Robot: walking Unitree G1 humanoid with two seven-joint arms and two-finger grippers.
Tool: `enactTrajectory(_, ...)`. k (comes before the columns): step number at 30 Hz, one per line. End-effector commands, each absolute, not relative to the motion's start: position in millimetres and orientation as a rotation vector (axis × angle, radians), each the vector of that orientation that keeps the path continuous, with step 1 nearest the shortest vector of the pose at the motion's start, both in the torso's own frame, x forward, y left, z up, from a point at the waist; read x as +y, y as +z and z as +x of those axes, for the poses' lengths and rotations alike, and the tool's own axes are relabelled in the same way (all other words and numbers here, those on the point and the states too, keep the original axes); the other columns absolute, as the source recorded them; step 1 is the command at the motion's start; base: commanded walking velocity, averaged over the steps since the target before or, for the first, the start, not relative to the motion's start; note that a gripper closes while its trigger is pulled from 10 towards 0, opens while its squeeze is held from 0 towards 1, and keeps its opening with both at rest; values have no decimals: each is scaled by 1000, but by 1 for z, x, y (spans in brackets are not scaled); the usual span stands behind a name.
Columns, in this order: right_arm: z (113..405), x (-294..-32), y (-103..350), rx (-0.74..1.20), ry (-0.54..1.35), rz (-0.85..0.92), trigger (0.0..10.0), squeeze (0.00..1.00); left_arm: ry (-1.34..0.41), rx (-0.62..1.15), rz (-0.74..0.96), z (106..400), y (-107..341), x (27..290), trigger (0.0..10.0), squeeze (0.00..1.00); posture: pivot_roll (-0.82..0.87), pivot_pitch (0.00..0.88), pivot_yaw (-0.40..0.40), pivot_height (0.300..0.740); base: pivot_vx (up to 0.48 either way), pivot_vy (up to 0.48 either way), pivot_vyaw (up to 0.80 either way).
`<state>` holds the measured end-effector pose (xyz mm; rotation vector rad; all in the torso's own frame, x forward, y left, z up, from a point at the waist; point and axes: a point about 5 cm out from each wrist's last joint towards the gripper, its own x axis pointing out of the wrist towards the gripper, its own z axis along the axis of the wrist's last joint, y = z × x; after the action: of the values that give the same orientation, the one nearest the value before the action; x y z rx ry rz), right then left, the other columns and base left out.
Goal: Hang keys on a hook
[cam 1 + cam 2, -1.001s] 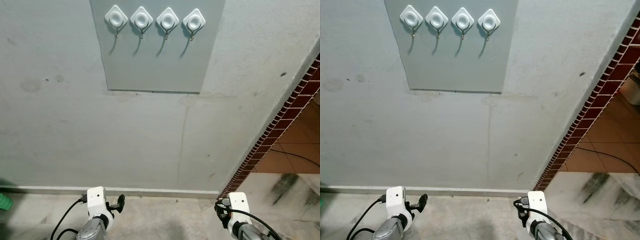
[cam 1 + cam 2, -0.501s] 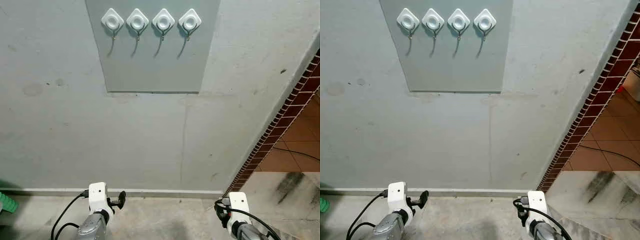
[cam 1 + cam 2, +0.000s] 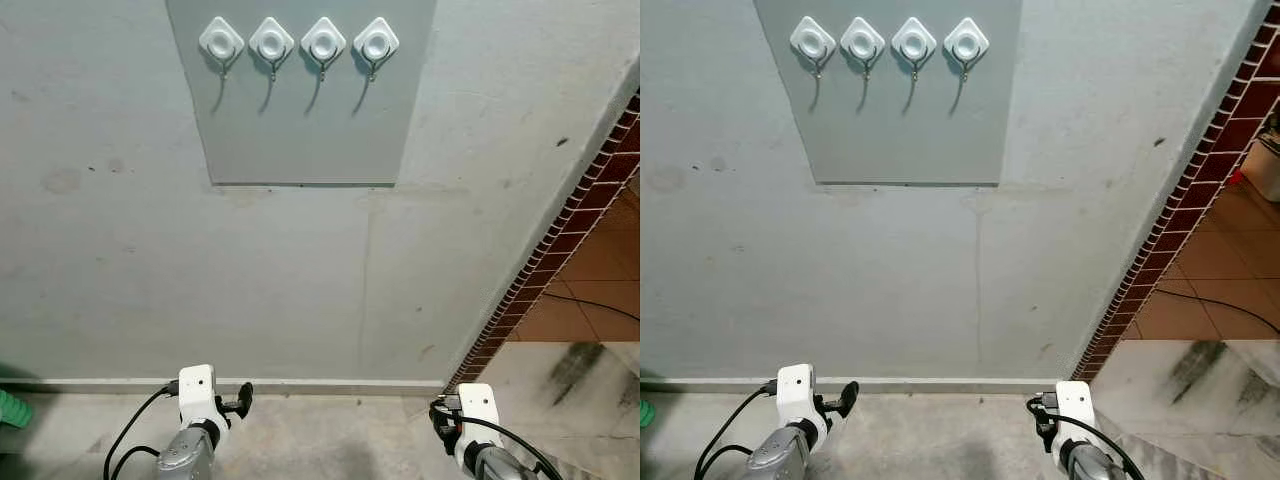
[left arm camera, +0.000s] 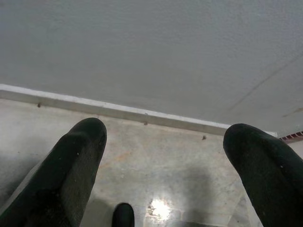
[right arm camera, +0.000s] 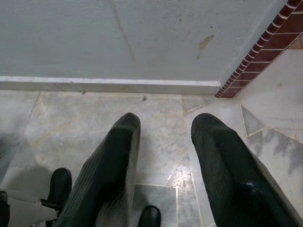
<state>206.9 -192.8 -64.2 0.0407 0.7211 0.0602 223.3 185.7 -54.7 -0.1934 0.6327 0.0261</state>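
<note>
Four white diamond-shaped hooks [image 3: 297, 40] sit in a row on a grey panel [image 3: 300, 130] high on the wall ahead. Both arms hang low near the floor, far below the hooks. My left gripper [image 4: 165, 137] is open, its black fingers [image 4: 78, 156] spread wide over the stone floor with nothing between them. One of its fingertips [image 3: 243, 397] shows beside the white wrist. My right gripper [image 5: 163, 130] is open too, holding nothing, and its white wrist [image 3: 476, 404] shows at the bottom right.
A pale skirting strip [image 3: 300, 383] runs along the foot of the grey wall. A red brick edge [image 3: 590, 190] rises on the right, with orange floor tiles [image 3: 590, 300] and a thin cable beyond. A green object [image 3: 8, 408] lies at the far left.
The whole picture has shifted slightly, so the hooks now sit a little further left. Both arms hang as before.
</note>
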Motion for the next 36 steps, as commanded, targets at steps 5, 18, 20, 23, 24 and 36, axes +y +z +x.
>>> enactTrajectory(5, 224, -183, -56, 687, 84, 43, 10000, 0, 31, 595, -197, 244, -42, 185, 10000, 0, -10, 0, -20, 721, 0, 0, 0)
enactTrajectory(18, 234, -183, -50, 663, 92, 22, 10000, 0, -30, 610, -174, 244, -43, 176, 10000, 0, -38, 0, 31, 721, 0, 0, 0)
enactTrajectory(20, 231, -184, -51, 665, 93, 21, 10000, 0, -31, 608, -181, 243, -44, 175, 10000, 0, -32, 0, 26, 721, 0, 0, 0)
enactTrajectory(23, 226, -186, -54, 671, 94, 17, 10000, 0, -34, 596, -190, 241, -44, 174, 10000, 0, -29, 0, 20, 721, 0, 0, 0)
enactTrajectory(24, 224, -187, -54, 669, 95, 18, 10000, 0, -42, 584, -196, 241, -44, 172, 10000, 0, -25, 0, 12, 721, 0, 0, 0)
enactTrajectory(36, 227, -184, -49, 584, 109, 52, 10000, 0, -52, 518, -221, 238, -42, 170, 10000, 0, -24, 0, 7, 721, 0, 0, 467)
